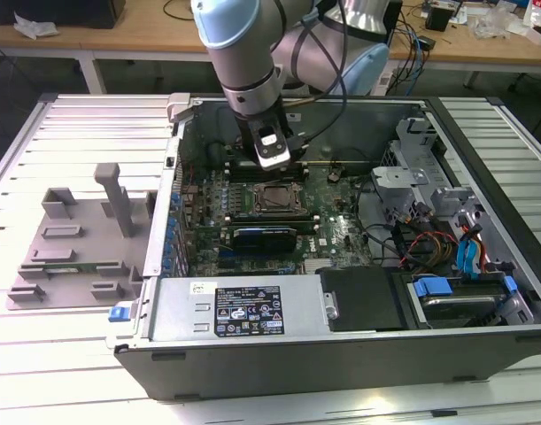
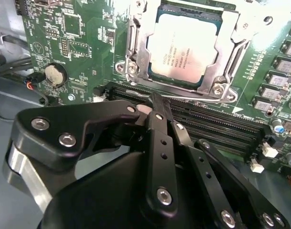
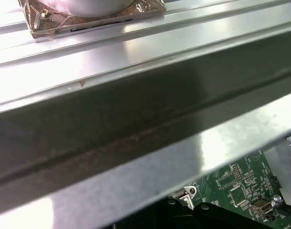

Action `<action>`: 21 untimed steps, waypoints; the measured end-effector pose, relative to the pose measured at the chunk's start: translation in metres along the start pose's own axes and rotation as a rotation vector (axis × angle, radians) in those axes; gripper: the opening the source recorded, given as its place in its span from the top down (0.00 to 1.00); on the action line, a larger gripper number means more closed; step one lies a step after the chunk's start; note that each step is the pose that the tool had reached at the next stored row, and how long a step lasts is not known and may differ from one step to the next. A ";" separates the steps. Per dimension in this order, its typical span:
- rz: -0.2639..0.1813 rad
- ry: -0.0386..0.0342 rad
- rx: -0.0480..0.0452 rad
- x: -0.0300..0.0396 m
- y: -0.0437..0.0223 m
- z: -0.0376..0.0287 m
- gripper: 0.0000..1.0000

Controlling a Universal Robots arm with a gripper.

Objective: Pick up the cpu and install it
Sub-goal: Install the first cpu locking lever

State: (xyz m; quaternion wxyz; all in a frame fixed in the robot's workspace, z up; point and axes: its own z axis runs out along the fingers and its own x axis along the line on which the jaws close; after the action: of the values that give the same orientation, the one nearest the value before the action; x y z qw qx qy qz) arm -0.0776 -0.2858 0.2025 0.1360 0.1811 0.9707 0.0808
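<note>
The cpu (image 2: 183,47), a square chip with a silvery metal top, lies flat inside the silvery socket frame (image 2: 135,52) on the green motherboard (image 2: 83,43). In the exterior view the cpu (image 1: 275,200) sits in the middle of the open computer case, under the arm. My gripper (image 1: 273,160) hangs just above and behind the socket. In the second wrist view the gripper (image 2: 156,104) has its black fingers (image 2: 160,121) pressed together over the memory slots beside the socket, with nothing between them. It is not touching the cpu.
A grey plastic tray (image 1: 75,239) lies on the slatted table at the exterior view's left. A black expansion card (image 1: 266,235) stands in front of the socket. Cables and drive bays (image 1: 447,248) crowd the case's right side. The case's metal wall (image 3: 135,119) runs close by in the first wrist view.
</note>
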 end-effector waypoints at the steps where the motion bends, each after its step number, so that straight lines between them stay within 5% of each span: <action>1: -0.002 -0.0081 0.0007 0.0005 -0.0003 0.0004 0.89; 3: -0.004 -0.0163 0.0014 0.0015 -0.0008 0.0018 0.89; 10: -0.011 -0.0264 0.0023 0.0047 -0.0028 0.0070 0.89; 21: -0.006 -0.0298 0.0031 -0.0052 0.0006 0.0119 0.89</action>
State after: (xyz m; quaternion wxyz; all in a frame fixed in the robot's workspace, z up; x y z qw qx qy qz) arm -0.0692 -0.2859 0.1926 0.1504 0.1797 0.9692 0.0762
